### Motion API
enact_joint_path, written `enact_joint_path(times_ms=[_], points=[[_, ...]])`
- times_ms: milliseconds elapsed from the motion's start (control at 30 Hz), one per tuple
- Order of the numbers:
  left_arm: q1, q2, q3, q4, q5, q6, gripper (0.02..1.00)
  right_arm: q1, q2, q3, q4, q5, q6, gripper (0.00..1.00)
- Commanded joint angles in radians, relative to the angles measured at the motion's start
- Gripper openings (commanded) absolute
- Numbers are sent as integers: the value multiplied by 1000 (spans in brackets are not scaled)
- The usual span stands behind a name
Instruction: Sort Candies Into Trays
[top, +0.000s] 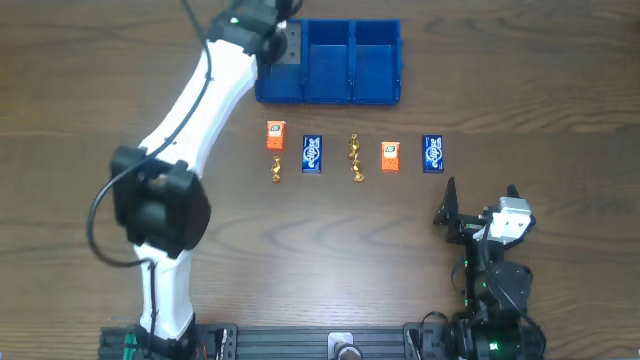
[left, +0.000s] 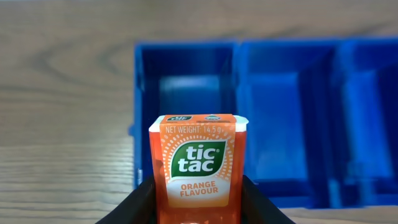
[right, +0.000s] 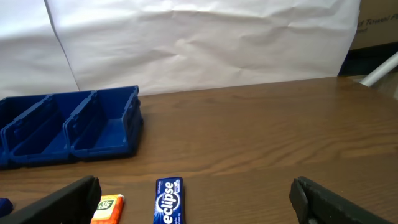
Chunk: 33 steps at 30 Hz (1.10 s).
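Observation:
My left gripper (left: 199, 208) is shut on an orange candy box (left: 200, 165), holding it upright over the leftmost compartment of the blue three-bin tray (left: 283, 93). From above, the left gripper (top: 268, 32) sits at the tray's (top: 329, 92) left end. On the table below the tray lie two orange boxes (top: 275, 134) (top: 390, 156), two blue packs (top: 312, 153) (top: 432, 153) and gold-wrapped candies (top: 276, 172) (top: 356, 160). My right gripper (top: 480, 192) stands open near the table's front right, in front of a blue pack (right: 168, 200) and an orange box (right: 109, 207).
The tray's (right: 74, 124) bins look empty. Bare wooden table surrounds the row of candies. A white sheet hangs behind the table's far edge in the right wrist view.

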Motion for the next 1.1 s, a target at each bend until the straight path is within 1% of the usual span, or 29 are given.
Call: enact_joint_path(times_ms=[33,633,833,867,900,933,967,1000,1067,1100], points=[[7,66,27,2,-18,-35,297,-5,-7,-2,-3,9,-10,998],[24,98,27,17,-7,-37,310,-5,-7,-2,-3,9,-10,998],[24,98,27,19,-3,-36,340,-5,-7,-2,-2,9,-10,998],[24,98,27,19,-3,-36,417,-5,-7,-2,-3,9,-10,998],[24,98,27,19,-3,-36,535,-5,-7,-2,-2,9,-10,998],[24,98,27,20,-3,-36,709,-5,-7,-2,-3,9,-10,998],[24,98,27,20,-3,-35,836,-5,-7,-2,-3,9,-10,998],[24,98,27,21,-3,-33,932,-5,-7,-2,-3,9,-10,998],[24,98,28,28,-3,-33,1000,-5,-7,-2,-3,9,-10,998],[24,97,33,27,-3,-33,998,-5,-7,-2,-3,9,-10,998]])
